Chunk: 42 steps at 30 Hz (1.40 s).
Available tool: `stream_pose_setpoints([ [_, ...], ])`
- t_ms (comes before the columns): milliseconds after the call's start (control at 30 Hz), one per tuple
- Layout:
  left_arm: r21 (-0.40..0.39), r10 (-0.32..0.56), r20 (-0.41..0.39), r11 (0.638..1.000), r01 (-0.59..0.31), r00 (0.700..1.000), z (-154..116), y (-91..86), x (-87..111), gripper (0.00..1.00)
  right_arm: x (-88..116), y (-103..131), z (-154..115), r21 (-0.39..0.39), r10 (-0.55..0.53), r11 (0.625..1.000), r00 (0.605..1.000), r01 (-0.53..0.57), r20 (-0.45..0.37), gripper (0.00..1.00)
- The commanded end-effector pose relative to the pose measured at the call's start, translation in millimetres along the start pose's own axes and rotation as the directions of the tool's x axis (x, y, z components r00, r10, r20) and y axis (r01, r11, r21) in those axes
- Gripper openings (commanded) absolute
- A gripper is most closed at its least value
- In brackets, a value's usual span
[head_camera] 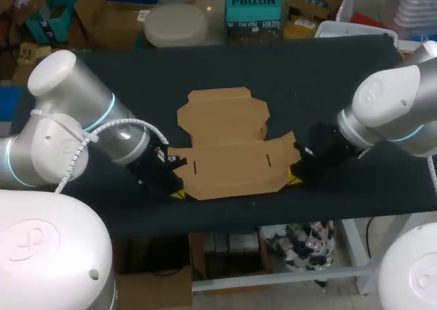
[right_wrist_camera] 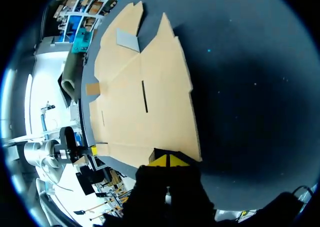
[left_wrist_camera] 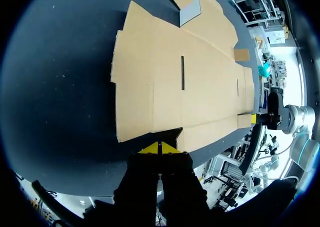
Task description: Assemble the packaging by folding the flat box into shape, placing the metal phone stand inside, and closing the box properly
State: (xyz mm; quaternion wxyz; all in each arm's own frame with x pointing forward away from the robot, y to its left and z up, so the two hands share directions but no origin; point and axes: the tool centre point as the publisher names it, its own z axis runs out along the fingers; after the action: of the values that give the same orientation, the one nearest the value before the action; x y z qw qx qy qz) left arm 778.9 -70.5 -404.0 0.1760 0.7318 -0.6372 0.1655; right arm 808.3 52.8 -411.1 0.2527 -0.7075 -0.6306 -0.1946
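The left end effector (head_camera: 177, 192) and right end effector (head_camera: 295, 179) flank the flat box (head_camera: 229, 146).

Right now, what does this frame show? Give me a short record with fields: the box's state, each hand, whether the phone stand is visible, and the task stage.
box: flat cardboard box, unfolded, lying on the dark table
left hand: fingers shut, tips at the box's near left corner
right hand: fingers shut, tips at the box's near right corner
contact with box: cannot tell for either hand
phone stand: not seen in any view
task stage: folding not yet begun
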Motion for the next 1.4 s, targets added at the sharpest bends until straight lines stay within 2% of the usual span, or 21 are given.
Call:
stream_pose_setpoints([
  [33,0.002,-0.002,0.016,1.000,0.002,1.000,-0.5,1.0,4.7,0.00,3.8,-6.1,-0.5,-0.025,0.018,1.000,1.000,-0.017,0.024,0.00],
  [1033,0.027,0.017,0.072,0.999,-0.019,0.997,-1.6,5.4,25.3,0.00,20.8,-7.6,1.0,-0.022,0.002,1.000,0.999,-0.001,0.044,0.00],
  [1400,0.023,0.020,0.111,0.999,-0.022,0.994,8.3,2.8,37.3,0.00,25.6,-8.3,4.2,-0.019,0.000,1.000,0.997,0.001,0.079,0.00],
])
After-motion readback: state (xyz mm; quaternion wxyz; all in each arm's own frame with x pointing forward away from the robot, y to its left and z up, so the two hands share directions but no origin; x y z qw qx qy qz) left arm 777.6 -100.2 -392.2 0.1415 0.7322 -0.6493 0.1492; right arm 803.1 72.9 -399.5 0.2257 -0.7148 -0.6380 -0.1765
